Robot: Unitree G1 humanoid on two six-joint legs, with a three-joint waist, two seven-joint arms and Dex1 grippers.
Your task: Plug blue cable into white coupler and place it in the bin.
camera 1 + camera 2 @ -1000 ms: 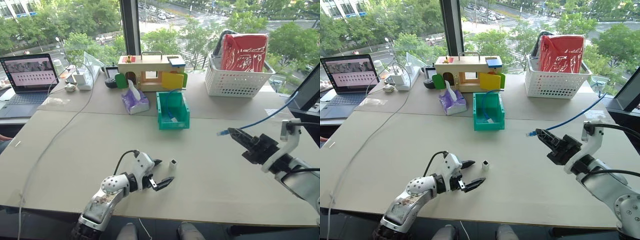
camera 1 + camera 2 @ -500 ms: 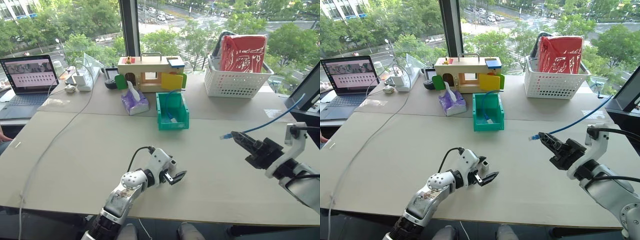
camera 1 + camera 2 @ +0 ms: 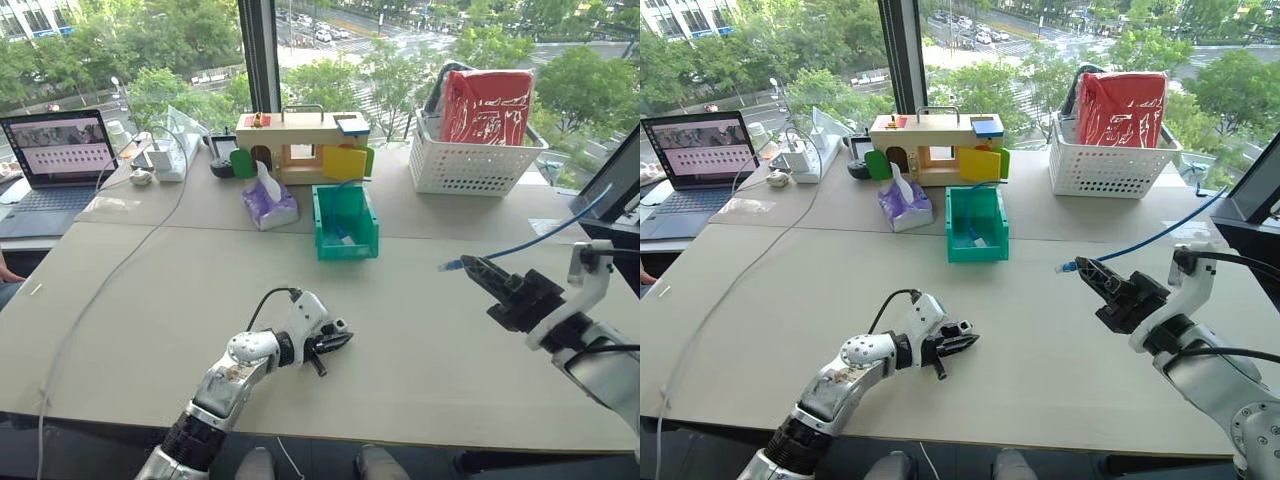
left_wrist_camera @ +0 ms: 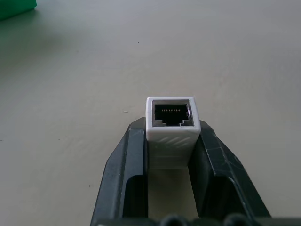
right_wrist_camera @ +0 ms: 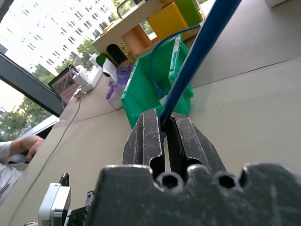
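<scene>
The white coupler is a tiny block with its dark socket facing up. My left gripper is shut on it, one black finger pressed to each side, low over the table's near middle. Out to the right, my right gripper hangs above the table, shut on the blue cable. The cable's small plug sticks out past the fingertips toward the left, and the rest trails off to the right edge. The teal bin stands farther back at the centre, with another blue cable lying in it.
Behind the bin are a wooden toy box and a tissue pack. A white lattice basket holding a red bag stands at the back right. A laptop and a long white cord lie at the left.
My left gripper moved up to the coupler standing on the table and closed on it. The right gripper with the cable has stayed where it was.
</scene>
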